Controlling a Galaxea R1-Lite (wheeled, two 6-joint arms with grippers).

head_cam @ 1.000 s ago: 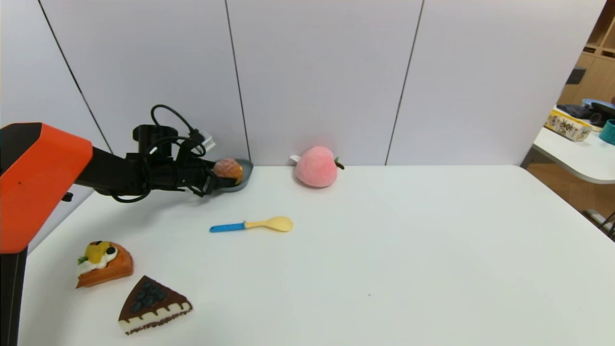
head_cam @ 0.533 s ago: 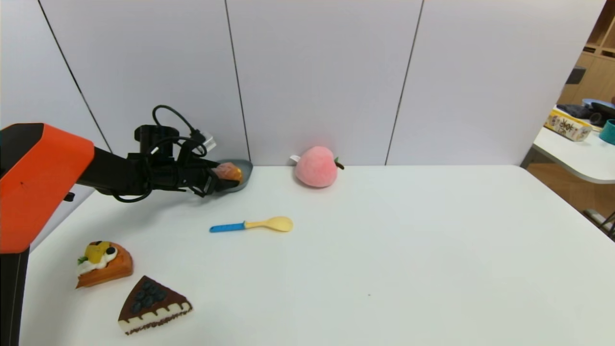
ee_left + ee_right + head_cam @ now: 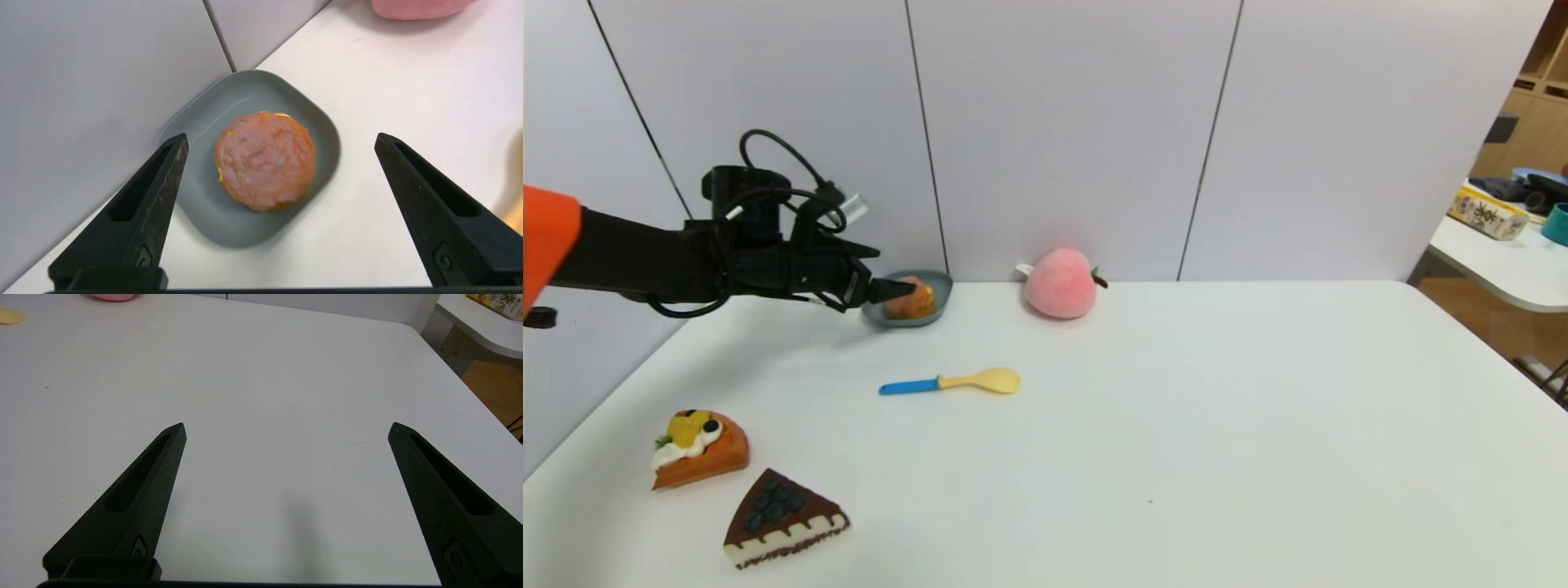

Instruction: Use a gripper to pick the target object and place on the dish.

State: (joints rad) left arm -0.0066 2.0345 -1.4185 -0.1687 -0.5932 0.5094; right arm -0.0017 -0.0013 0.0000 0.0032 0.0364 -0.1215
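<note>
The golden-brown cream puff [image 3: 912, 300] [image 3: 265, 159] rests on the grey-blue dish [image 3: 939, 286] [image 3: 322, 122] at the back of the table, close against the wall. My left gripper [image 3: 894, 287] [image 3: 280, 141] hangs open just left of and above the dish, fingers spread wide, nothing held. Its fingertips [image 3: 179, 143] stand apart from the puff. My right gripper [image 3: 286, 426] is open over bare table; it does not show in the head view.
A pink plush peach [image 3: 1059, 282] sits right of the dish by the wall. A yellow spoon with a blue handle [image 3: 952, 381] lies in front of the dish. Two cake slices [image 3: 698, 447] [image 3: 783, 516] lie at the front left. A side table [image 3: 1503, 245] stands far right.
My left gripper let go of the cream puff, which now sits on the dish, and the arm drew back to the left and rose.
</note>
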